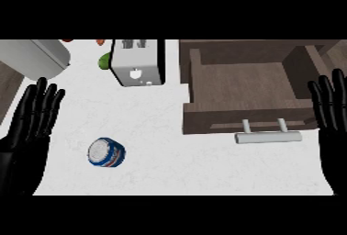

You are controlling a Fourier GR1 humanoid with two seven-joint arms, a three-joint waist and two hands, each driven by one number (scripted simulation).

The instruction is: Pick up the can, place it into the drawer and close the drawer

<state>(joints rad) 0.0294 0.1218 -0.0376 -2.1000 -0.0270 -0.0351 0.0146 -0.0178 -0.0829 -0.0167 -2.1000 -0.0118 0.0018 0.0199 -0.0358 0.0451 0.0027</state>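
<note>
The can (106,152) stands upright on the white counter (203,170), right of the left hand (30,124) and untouched. Both hands (the right hand (332,108) too) rest with fingers straight. Farther off sits the open drawer (237,82).

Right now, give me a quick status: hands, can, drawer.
Left hand and right hand open, holding nothing. Blue and white metal can on the white counter, untouched. Brown wooden drawer open. Nothing between can and drawer.
</note>
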